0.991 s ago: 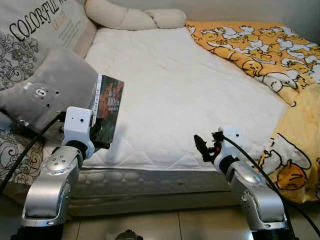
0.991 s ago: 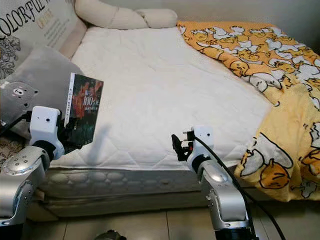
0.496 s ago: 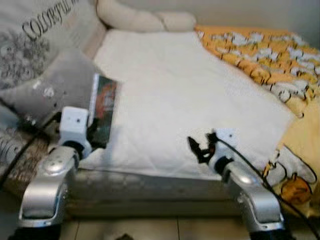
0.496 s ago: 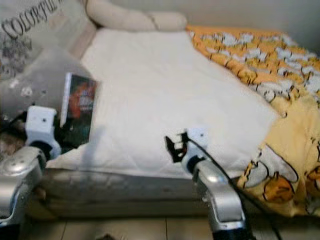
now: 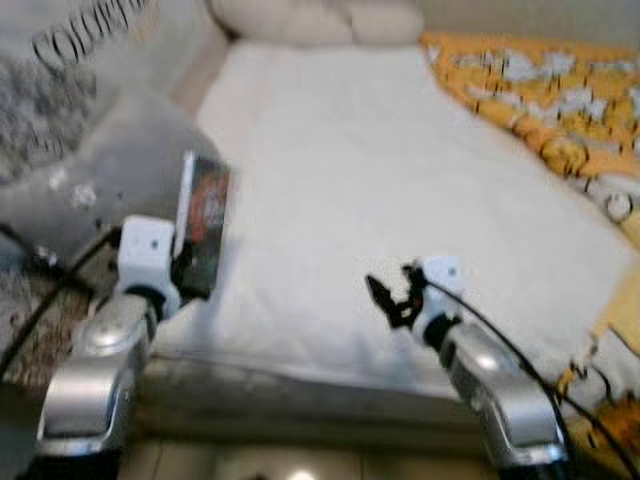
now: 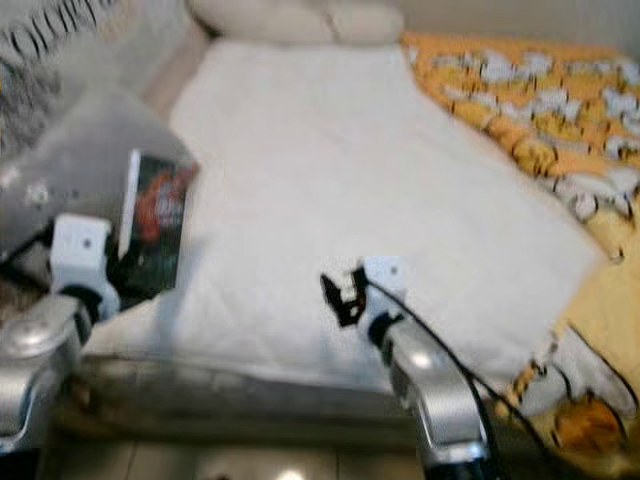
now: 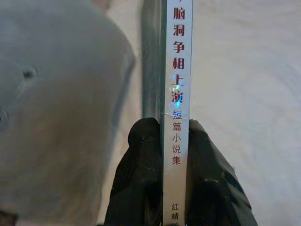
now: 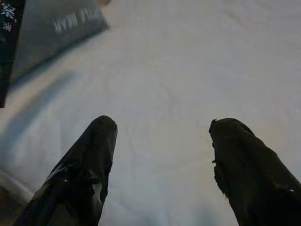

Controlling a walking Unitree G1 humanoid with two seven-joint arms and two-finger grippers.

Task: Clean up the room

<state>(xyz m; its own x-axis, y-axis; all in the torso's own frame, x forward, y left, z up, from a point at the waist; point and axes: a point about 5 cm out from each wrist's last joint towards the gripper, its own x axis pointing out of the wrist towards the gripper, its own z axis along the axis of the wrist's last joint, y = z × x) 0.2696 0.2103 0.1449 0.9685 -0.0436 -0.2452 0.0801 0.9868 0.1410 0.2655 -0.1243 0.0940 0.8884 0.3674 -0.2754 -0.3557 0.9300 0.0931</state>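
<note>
Holding a book [image 5: 203, 228] upright by its lower edge, the left gripper [image 7: 175, 155] has both black fingers [image 7: 141, 160] pressed tight against the covers, with the white spine and its printed characters facing the wrist camera. The book stands above the near left corner of the bed [image 5: 360, 190], just beside a grey cushion [image 5: 95, 170] that leans against the big lettered pillow [image 5: 70, 60]. The right gripper [image 8: 162, 160] hangs over the bed's near edge with its fingers spread wide and nothing between them. An orange patterned blanket [image 5: 540, 95] lies bunched along the bed's far right side.

The head views are blurred, so the robot seems to be on the move, carrying the book off somewhere; where it belongs I can't tell from here. To do it well I'd keep the grip firm and low on the spine, since the tall book could pivot or slip, and steer it clear of the cushion so nothing knocks it loose.
</note>
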